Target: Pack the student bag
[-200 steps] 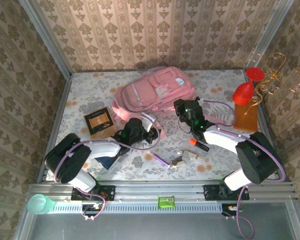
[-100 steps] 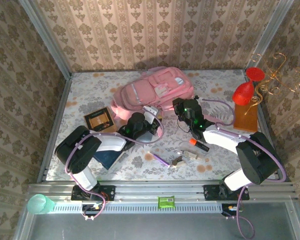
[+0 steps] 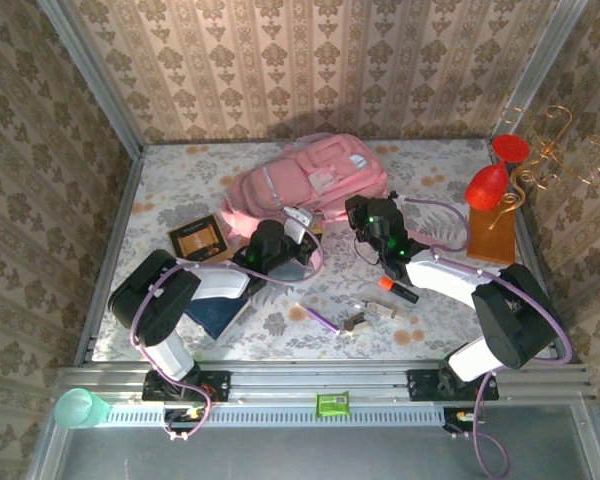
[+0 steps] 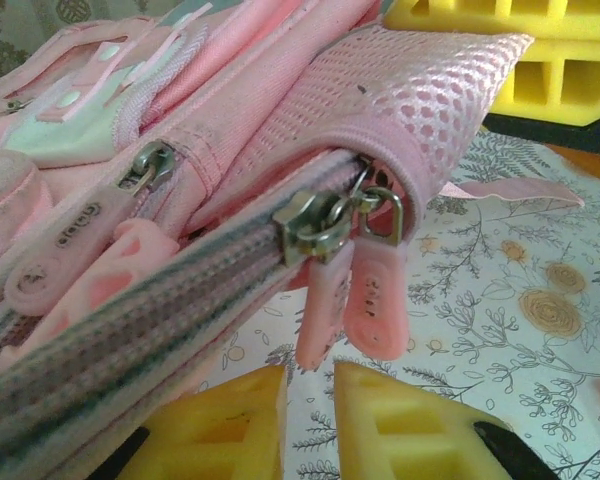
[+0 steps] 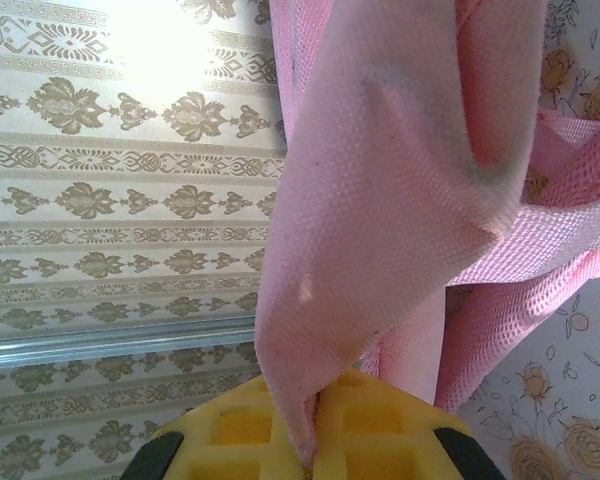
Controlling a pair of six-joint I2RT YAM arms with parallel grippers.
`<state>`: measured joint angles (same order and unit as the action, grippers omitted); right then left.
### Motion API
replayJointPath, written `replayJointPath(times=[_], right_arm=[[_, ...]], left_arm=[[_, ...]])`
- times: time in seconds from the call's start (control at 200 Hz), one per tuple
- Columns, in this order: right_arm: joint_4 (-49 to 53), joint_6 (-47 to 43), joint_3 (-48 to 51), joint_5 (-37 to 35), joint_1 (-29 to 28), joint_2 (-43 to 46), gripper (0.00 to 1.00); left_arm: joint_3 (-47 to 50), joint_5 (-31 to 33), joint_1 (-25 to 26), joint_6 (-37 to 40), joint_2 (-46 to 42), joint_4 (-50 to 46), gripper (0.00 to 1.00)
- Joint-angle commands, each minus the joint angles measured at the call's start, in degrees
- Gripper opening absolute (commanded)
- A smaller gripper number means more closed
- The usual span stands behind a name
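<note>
I am seeing the bag (image 3: 310, 180) lying toward the back of the desk (image 3: 180, 175), near the middle. My left arm is stretching low across the desk to the bag's near edge. The left fingers (image 4: 230, 430) are standing narrowly parted, gripping nothing, just below two zipper pulls (image 4: 365, 300) hanging from the bag. My right arm is reaching in from the right, and the right fingers (image 5: 240, 425) are pinching a fold of the bag's pink fabric.
</note>
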<state>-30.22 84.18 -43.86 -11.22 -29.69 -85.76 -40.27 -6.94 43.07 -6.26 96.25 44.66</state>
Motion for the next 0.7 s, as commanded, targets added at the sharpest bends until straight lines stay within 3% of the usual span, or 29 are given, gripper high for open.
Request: replayJointPath(times=[0.0,0.52,0.695], right_arm=[[-6.23,0.97,0.12,-0.73,-1.16,1.40,0.00],[-7.37,1.50,1.36,-0.90,-1.24,-0.06,0.00],[-7.49,1.51,2.20,-1.50,-1.24,-0.42,0.00]], left_arm=[[-2.61,-2.77,-0.59,-1.36,-0.14,4.24,0.20],[-4.20,-1.71,-0.96,-4.18,1.34,5.32,0.15],[-3.92,-1.06,-1.24,-5.95,1.48,5.80,0.19]])
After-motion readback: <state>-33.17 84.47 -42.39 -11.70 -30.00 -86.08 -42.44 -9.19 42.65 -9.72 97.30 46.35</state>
